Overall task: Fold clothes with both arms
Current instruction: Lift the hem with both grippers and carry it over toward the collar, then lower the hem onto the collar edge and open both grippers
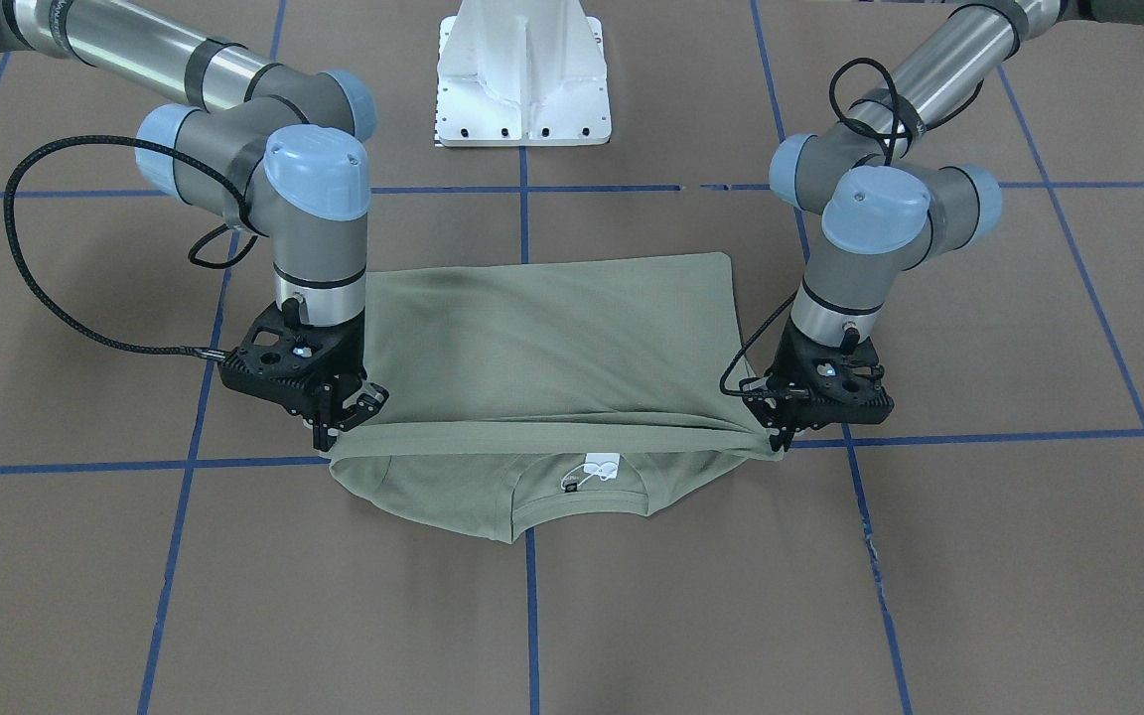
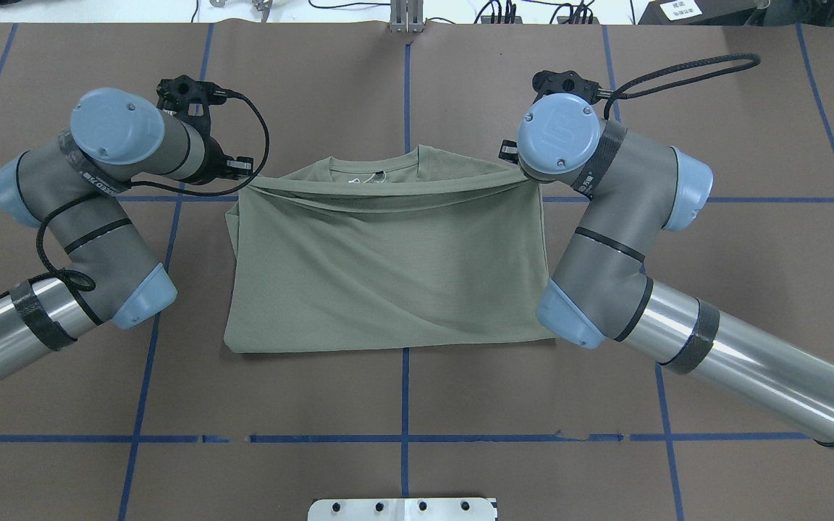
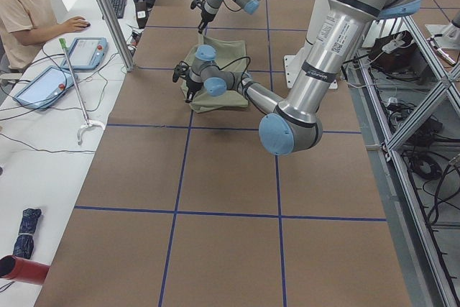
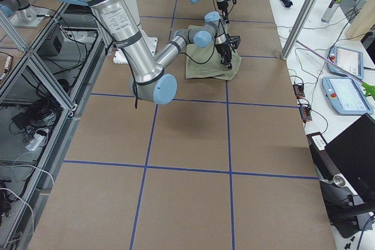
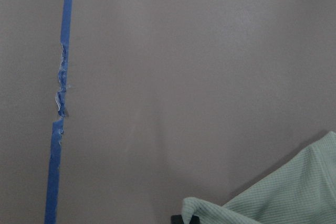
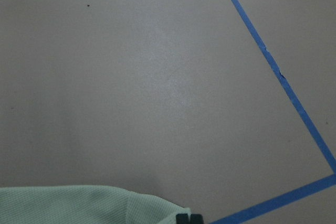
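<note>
The olive-green shirt (image 1: 552,338) is lying mid-surface, well in from every edge. Its collar (image 1: 580,504) is pointing toward the operators' edge, and a white tag (image 1: 600,467) is showing inside the neck. Its upper layer is lying folded over toward the collar, stretched taut between two corners. On the left arm (image 1: 875,214), the jaws are pinching shut on one corner of that layer. On the right arm (image 1: 319,189), the jaws are gripping the opposite corner, fully closed on the cloth. Blue tape lines (image 1: 530,606) are crossing the brown surface (image 1: 979,556).
</note>
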`<state>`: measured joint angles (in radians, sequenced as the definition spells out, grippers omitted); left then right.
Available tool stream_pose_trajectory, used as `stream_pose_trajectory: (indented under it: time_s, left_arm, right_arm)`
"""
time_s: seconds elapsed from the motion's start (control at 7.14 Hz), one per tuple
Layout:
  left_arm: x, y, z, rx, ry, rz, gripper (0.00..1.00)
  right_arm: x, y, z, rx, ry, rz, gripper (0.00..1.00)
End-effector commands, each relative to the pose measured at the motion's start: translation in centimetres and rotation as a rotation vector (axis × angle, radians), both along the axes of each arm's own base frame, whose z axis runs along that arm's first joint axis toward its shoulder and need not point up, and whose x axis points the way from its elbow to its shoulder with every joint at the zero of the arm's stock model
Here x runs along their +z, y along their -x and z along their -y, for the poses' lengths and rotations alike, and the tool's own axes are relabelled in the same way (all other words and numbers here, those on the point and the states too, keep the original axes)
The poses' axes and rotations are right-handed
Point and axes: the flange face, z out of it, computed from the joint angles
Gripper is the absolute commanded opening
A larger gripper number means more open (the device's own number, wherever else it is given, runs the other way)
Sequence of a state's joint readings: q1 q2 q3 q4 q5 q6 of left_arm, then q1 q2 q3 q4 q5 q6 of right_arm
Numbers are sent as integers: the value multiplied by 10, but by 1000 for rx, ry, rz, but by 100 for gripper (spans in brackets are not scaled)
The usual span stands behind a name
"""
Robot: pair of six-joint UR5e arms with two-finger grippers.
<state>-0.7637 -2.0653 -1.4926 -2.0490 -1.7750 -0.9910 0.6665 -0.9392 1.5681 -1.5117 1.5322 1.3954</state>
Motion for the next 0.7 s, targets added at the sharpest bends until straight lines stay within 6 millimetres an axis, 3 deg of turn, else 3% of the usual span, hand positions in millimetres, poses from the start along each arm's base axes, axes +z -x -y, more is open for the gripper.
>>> stream_pose_trajectory:
  time_s: [0.0, 0.28, 0.42, 0.56]
  left_arm:
    - [-4, -4, -2, 7, -5, -4, 4]
    - [-5, -11, -8, 19, -6, -7, 11]
    - [-5, -11, -8, 21, -10, -4, 74]
    - [-10, -8, -12, 28, -17, -13, 100]
  right_arm:
    - [22, 4, 16, 6, -5, -2, 0]
    - [26, 5, 18, -2, -7, -12, 0]
    - [26, 6, 18, -4, -7, -12, 16]
    - [23, 8, 17, -8, -10, -6, 99]
